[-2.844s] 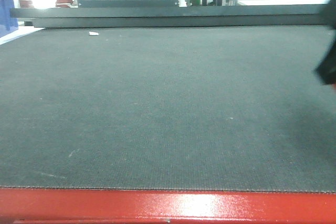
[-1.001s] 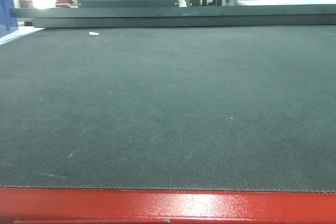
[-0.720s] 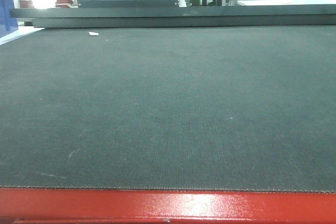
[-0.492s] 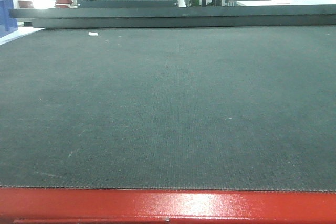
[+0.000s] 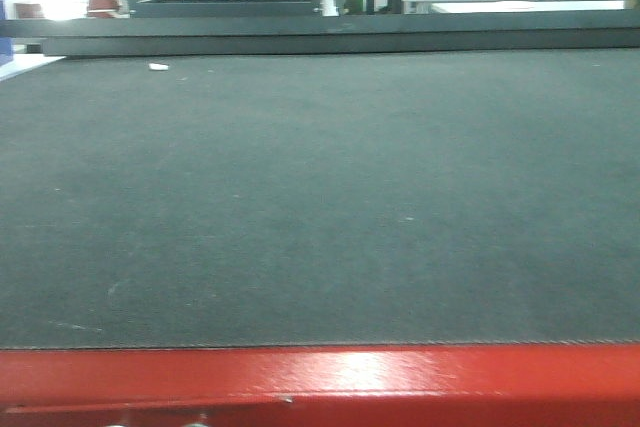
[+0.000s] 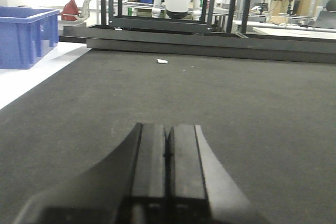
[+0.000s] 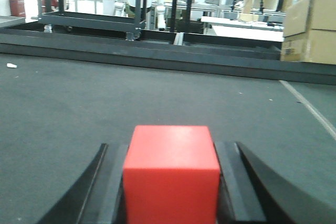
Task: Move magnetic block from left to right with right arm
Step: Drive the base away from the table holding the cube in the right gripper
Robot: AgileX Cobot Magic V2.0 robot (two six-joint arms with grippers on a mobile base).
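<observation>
In the right wrist view the magnetic block [image 7: 171, 174], a plain red cube, sits squeezed between the two black fingers of my right gripper [image 7: 172, 153], which is shut on it well above the dark mat [image 7: 79, 103]. My left gripper [image 6: 168, 135] shows in the left wrist view with its two black fingers pressed together and nothing between them, well above the mat [image 6: 252, 103]. The front view shows only the bare mat [image 5: 320, 197]; neither gripper nor the block appears there.
A red table edge [image 5: 320, 377] runs along the front. A raised dark rail [image 5: 330, 32] bounds the far side. A small white scrap [image 5: 158, 67] lies far left. A blue bin [image 6: 26, 35] stands off the mat's left; cardboard boxes [image 7: 310, 27] stand far right.
The dark arm part at the right edge earlier has left the front view. That view has since shifted slightly, with more of the red edge showing.
</observation>
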